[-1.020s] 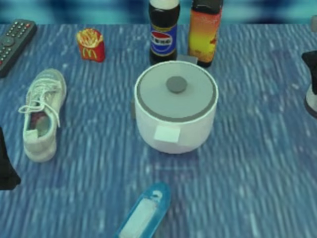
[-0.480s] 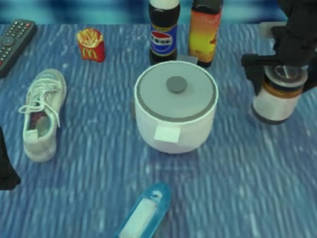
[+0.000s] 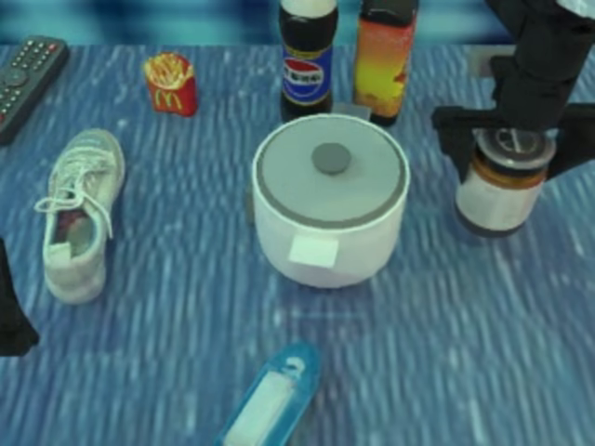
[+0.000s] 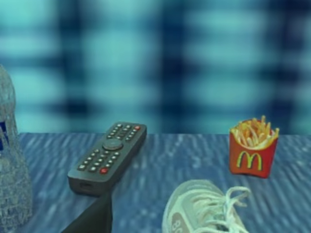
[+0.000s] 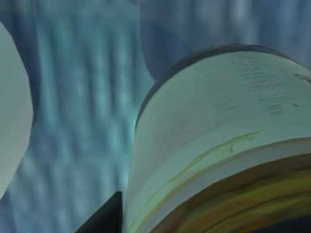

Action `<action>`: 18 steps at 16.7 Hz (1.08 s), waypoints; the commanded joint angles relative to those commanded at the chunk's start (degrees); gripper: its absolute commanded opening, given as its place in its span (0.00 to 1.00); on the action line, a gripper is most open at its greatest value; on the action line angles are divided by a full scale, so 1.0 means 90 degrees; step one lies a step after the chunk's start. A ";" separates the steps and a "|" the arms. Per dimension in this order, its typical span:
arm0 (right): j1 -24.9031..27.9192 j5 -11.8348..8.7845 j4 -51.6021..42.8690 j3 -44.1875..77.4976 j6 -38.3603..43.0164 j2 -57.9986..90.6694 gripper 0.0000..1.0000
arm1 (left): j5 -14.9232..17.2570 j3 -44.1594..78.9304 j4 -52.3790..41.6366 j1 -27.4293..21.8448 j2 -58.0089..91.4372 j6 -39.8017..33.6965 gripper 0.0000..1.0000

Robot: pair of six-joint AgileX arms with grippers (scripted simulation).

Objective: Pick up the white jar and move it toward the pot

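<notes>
Gripping: your right gripper [image 3: 514, 141] has its jaws pinching the white jar [image 3: 495, 191] at the lid, from above.
Jar position: you see it at the tabletop's [image 3: 483, 353] right side, near the pot [image 3: 330, 200] but apart from it; the right wrist view fills with its label [image 5: 218, 141].
Pot: centre, lid on.
Left arm: parked at the left edge beside the shoe [image 3: 79, 214]; you cannot tell its jaws' state.

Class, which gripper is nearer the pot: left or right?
Right. The right gripper holds the jar just off the right side of the pot; the left arm sits parked at the table's left edge, beyond the shoe.
</notes>
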 joint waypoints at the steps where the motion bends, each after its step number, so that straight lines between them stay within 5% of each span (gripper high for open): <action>1: 0.0006 -0.0008 0.0091 -0.0076 -0.0002 0.0009 0.00 | 0.0000 0.0000 0.0000 0.0000 0.0000 0.0000 1.00; 11: 0.0037 0.0013 0.1135 -0.0907 0.0017 0.0220 0.00 | 0.0000 0.0000 0.0000 0.0000 0.0000 0.0000 1.00; 18: 0.0037 0.0013 0.1135 -0.0907 0.0017 0.0220 0.53 | 0.0000 0.0000 0.0000 0.0000 0.0000 0.0000 1.00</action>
